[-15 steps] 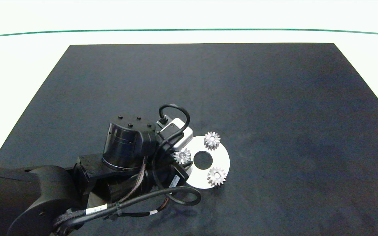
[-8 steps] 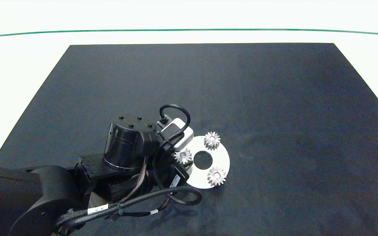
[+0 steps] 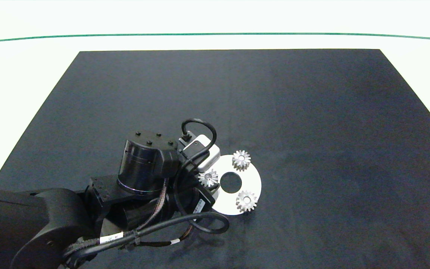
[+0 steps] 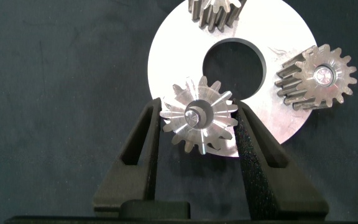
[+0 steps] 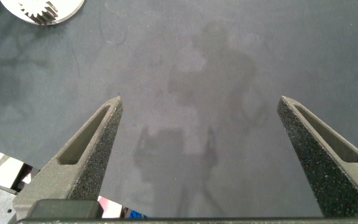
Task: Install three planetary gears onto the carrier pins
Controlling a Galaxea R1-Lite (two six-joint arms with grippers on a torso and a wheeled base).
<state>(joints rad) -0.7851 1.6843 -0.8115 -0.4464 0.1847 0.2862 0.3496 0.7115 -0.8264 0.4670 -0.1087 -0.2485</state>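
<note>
Three small silver planetary gears are on or just above the white ring disc (image 3: pixel 254 182). Two of them (image 3: pixel 241 160) (image 3: pixel 246 201) rest on carrier pins, whose tips show in their centre holes. At the disc's left edge, my left gripper (image 4: pixel 197 104) is shut on the third gear (image 4: pixel 199 116), its fingers (image 4: pixel 146 134) pressing the teeth on both sides. A pin tip shows in that gear's hole too. From the head view this gear (image 3: pixel 208 178) peeks out beside the left wrist. My right gripper (image 5: pixel 201 99) hangs open over bare mat, away from the disc (image 5: pixel 42 9).
A black mat (image 3: pixel 237 93) covers the white table (image 3: pixel 21 74). The left arm and its cables (image 3: pixel 200 224) lie over the mat's front left. A green line (image 3: pixel 215 34) runs along the far side of the table.
Hardly anything differs: the left wrist has shifted very slightly, and the gear stays between its fingers at the disc's left edge.
</note>
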